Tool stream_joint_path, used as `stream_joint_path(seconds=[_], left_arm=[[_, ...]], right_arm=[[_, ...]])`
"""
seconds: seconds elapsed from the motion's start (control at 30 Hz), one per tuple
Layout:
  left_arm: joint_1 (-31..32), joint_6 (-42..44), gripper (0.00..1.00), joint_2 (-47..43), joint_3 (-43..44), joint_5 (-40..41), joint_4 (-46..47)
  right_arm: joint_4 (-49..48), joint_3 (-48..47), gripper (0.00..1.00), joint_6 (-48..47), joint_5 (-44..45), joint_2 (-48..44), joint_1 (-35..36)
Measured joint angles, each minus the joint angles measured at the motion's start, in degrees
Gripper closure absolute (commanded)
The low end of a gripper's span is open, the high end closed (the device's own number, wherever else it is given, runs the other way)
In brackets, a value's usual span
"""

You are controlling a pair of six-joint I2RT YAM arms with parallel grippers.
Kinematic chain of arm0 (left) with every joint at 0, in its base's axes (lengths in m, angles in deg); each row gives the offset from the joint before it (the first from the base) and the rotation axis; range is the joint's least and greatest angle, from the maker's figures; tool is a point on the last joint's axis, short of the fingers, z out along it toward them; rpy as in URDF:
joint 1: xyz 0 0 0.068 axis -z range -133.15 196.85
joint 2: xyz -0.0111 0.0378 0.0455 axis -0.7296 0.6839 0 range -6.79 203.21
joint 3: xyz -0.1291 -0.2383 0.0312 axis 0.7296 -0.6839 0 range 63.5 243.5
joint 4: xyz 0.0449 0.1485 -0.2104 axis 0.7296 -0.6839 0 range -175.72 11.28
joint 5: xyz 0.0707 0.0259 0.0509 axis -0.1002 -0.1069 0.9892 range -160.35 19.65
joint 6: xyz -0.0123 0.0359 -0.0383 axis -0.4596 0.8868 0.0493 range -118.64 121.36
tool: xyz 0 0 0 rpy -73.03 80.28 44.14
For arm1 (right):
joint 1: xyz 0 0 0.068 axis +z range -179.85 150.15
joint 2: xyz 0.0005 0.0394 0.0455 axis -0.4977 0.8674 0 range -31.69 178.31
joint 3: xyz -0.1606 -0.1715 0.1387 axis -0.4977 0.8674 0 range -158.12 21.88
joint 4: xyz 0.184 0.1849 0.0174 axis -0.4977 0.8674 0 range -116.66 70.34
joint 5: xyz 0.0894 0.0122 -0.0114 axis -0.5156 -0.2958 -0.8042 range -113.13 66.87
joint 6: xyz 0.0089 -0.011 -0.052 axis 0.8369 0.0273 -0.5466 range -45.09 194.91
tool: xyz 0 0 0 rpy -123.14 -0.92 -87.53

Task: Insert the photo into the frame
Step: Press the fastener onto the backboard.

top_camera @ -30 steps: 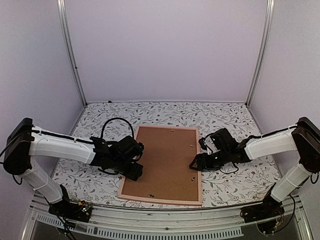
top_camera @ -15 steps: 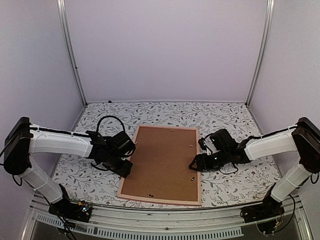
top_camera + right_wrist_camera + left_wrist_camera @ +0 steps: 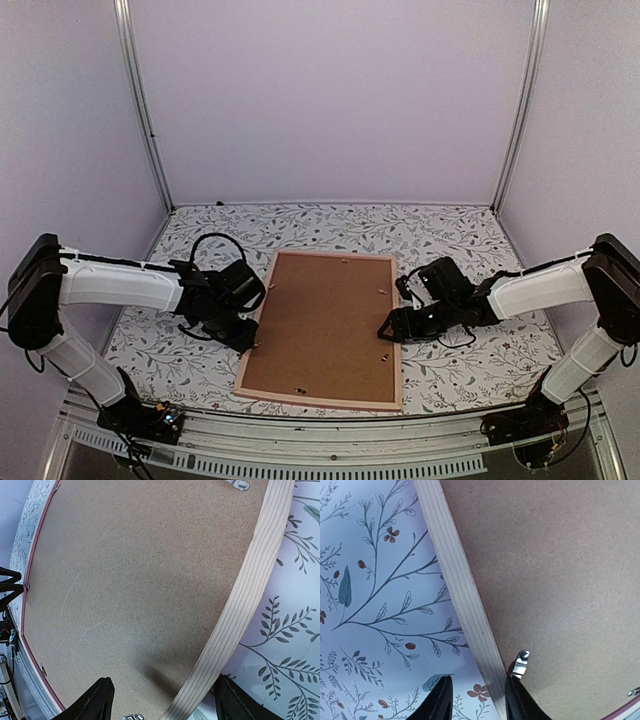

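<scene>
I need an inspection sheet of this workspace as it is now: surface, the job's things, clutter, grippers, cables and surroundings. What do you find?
Surface: floral cloth, lying flat.
Job's things: frame lies back side up, a brown backing board fills it, with a metal clip at the rim; photo not seen.
Clutter: nothing seen.
Grippers: left gripper open, astride the frame's left rail beside the clip; right gripper open, astride the right rail.
Cables: black cable loops above the left arm, off the frame.
Surroundings: plain pale walls; metal uprights in the far corners.

On table (image 3: 460, 235): frame (image 3: 320, 400), backing board (image 3: 325, 325) inside.
</scene>
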Motion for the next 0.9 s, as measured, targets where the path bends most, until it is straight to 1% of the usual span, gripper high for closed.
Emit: stream_joint_path(seconds=[0.2, 0.3, 0.5, 0.77, 0.9], left_arm=[[-0.02, -0.42, 0.63, -0.07, -0.26, -0.04, 0.26], [-0.02, -0.83, 0.61, -0.44, -0.74, -0.02, 0.72], [-0.02, -1.46, 0.53, -1.11, -1.57, -0.07, 1.62], [0.0, -1.73, 0.53, -1.84, -2.43, -1.6, 3.52], [0.0, -1.73, 0.55, -1.81, -2.45, -1.7, 4.09]], right_arm=[[0.02, 0.0, 0.27, -0.24, -0.02, 0.02, 0.0], [0.02, 0.0, 0.27, -0.22, -0.02, 0.02, 0.0], [-0.02, -0.09, 0.27, -0.22, -0.02, 0.15, 0.0], [-0.22, -0.22, 0.27, -0.22, -0.02, 0.37, 0.0], [-0.5, -0.2, 0.27, -0.24, -0.02, 0.5, 0.0]])
